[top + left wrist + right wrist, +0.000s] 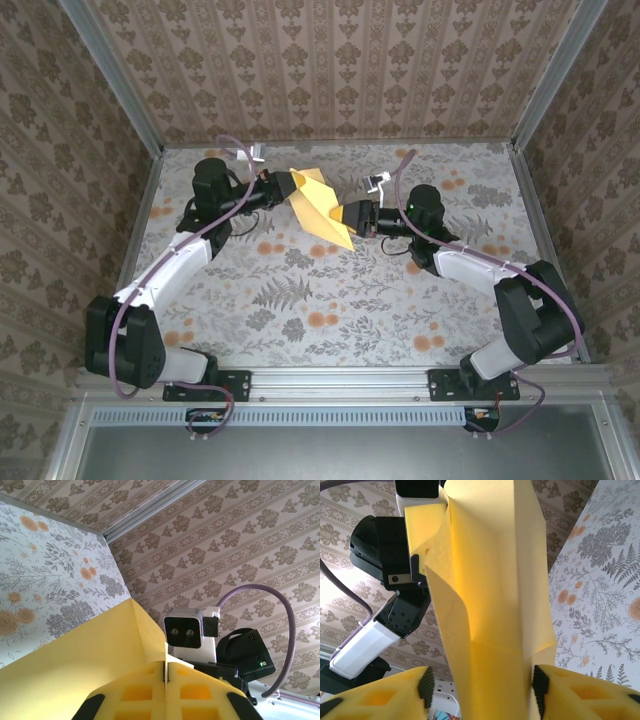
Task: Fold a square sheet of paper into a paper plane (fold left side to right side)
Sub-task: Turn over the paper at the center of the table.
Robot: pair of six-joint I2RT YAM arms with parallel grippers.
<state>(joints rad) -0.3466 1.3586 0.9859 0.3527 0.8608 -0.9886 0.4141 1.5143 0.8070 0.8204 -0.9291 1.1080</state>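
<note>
- The sheet of paper hangs in the air over the far middle of the table, stretched between the two arms and not resting on the surface.
- The left gripper is fully closed, its yellow fingers pinching the sheet's left edge.
- The right gripper stands about half open with the paper running between its jaws. The left pad is clear of the sheet, and the other pad is at or just beside it, so I judge this side is not clamped.
- Progress: the sheet already carries creases and overlapping flaps and tapers to a point on its near-right side. It looks partly folded. A narrow dart with a pressed centre crease is not yet made.
- No brand, label or readable writing shows anywhere.
</note>
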